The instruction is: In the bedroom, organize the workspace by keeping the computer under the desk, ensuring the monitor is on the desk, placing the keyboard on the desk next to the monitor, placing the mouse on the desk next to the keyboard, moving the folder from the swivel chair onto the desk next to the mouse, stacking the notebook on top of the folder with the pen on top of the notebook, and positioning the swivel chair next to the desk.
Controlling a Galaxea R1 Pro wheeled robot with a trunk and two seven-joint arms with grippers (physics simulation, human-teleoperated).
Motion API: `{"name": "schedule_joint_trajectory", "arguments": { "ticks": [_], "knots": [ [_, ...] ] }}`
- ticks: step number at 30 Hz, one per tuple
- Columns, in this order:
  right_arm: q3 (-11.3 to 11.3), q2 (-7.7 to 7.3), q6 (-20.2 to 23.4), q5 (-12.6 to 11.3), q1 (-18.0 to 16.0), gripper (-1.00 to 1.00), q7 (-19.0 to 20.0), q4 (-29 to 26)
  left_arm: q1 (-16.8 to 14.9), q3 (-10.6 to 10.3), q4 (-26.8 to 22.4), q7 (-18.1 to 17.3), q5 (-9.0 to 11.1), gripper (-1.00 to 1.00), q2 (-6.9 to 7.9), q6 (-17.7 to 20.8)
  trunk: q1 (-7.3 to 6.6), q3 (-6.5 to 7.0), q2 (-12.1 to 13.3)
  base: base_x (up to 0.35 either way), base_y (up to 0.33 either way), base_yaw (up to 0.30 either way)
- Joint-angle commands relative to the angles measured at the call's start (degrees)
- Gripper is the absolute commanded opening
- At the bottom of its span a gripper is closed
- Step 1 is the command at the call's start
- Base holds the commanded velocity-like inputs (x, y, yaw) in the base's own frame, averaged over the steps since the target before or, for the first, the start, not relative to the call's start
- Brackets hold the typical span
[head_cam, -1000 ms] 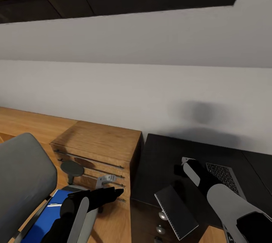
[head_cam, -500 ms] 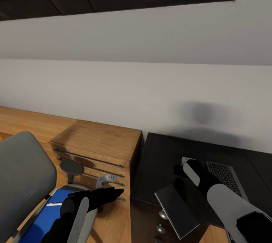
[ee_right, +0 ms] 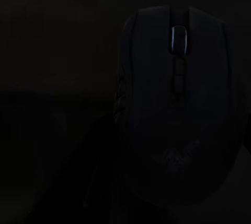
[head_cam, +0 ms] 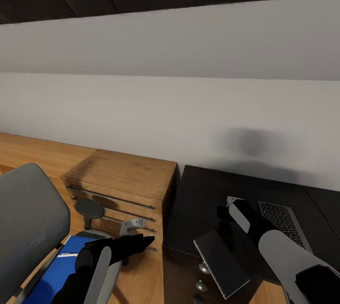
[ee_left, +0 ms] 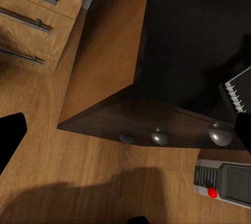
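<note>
Head view: notebook [head_cam: 221, 263] lies diagonally, overhanging desk [head_cam: 198, 209] edge

The swivel chair [head_cam: 29, 228] is seen still at the left edge of the head view, with about as much of its grey back shown as before. About as much of the blue folder [head_cam: 55, 271] on its seat is uncovered at lower left.

Desk [head_cam: 198, 200] top matt black; cabinet [head_cam: 125, 176] wood-grain, metal rails; chair [head_cam: 28, 219] grey cloth; drawer knobs [ee_left: 159, 137] shiny metal; mouse [ee_right: 178, 109] probably matt plastic.
</note>
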Motion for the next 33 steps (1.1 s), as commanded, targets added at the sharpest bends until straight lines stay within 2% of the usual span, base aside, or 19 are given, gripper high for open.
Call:
{"name": "schedule_joint_trajectory", "arguments": {
  "ticks": [1, 10, 33],
  "knots": [
    [0.44, -0.08, 0.12, -0.70, -0.04, 1.00, -0.40, -0.12, -0.04, 0.07, -0.05, -0.40, -0.33, 1.00, -0.03, 0.25, 0.00, -0.07, -0.05, 0.000, 0.000, 0.000],
    [0.47, -0.14, -0.04, -0.70, -0.04, 1.00, -0.47, -0.16, 0.11, 0.07, 0.20, -0.52, -0.38, 1.00, 0.04, 0.09, 0.00, -0.07, -0.05, 0.000, 0.000, 0.000],
    [0.57, -0.16, -0.62, -0.62, -0.04, 1.00, -0.11, -1.26, 0.22, 0.07, 1.07, -0.38, -0.49, 1.00, 0.15, -0.31, -5.05, 4.06, 9.18, 0.000, 0.000, 0.000]
  ]
}}
